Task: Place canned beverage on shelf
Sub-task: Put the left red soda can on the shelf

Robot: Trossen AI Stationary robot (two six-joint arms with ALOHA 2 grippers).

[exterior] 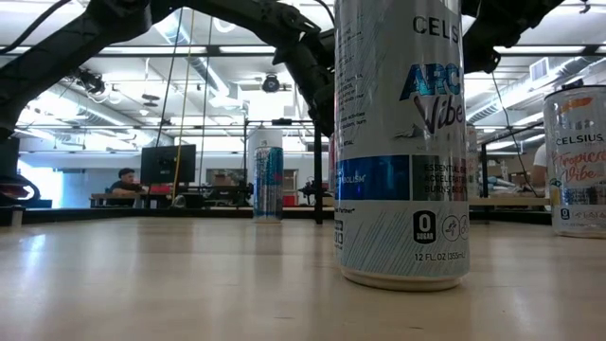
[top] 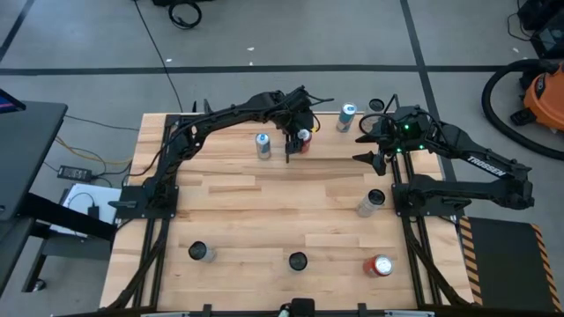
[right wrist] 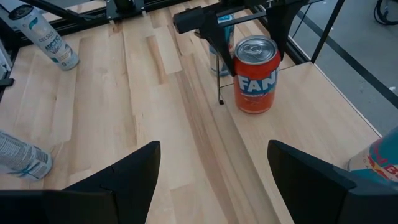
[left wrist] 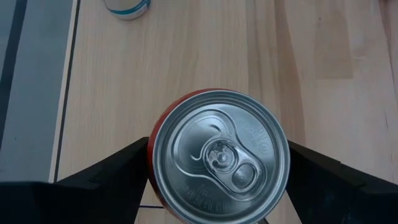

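At the far edge of the bench, the left gripper stands over an orange Fanta can, which sits upright on the pale shelf panel. From the left wrist view, the two dark fingers flank the can on either side, close against its wall; whether they actually press on it cannot be told. From the right wrist view, the can's base rests flat on the shelf surface, just beside a thin black rod.

Right gripper hangs near the far right of the bench, well apart from the orange can, its fingers spread wide with nothing between them.

Other cans noted:
- a blue and silver can upright, near the left gripper;
- a teal-topped can at the far edge, between the two grippers;
- a white Celsius can at the near edge, centre;
- a red-topped can at the near right;
- a dark-topped can at the near left;
- a pale can beside the right arm's base.
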